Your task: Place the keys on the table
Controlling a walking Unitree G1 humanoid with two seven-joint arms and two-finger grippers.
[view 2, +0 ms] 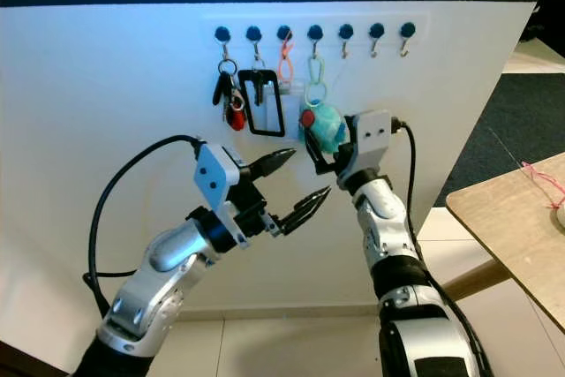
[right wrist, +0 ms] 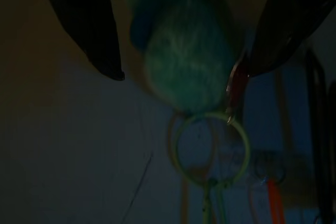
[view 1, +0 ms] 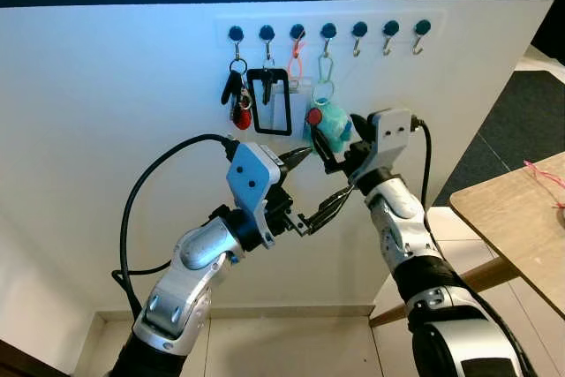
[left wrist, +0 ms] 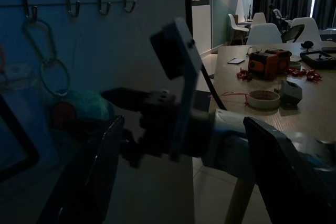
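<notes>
At wall rack: right gripper (view 2: 328, 149) raised, fingers apart around teal fuzzy keys (view 2: 321, 124), which hang from a hook (view 2: 314, 34) by green carabiner. Left gripper (view 2: 298, 181) raised just beside, fingers spread, nothing held. Table (view 2: 508, 218) well right.

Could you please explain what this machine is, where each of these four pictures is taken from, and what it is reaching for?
This is a humanoid robot with two silver arms, each ending in two long black fingers. The two bright pictures come from cameras in its head. The two dark ones come from cameras on its wrists, looking along the fingers. Before it is a white wall with a row of hooks. A teal fluffy keyring hangs from one hook on a green loop. The right gripper is open, its fingers on either side of that keyring, not yet closed on it. The left gripper is open nearby, holding nothing. A wooden table stands to the right.
</notes>
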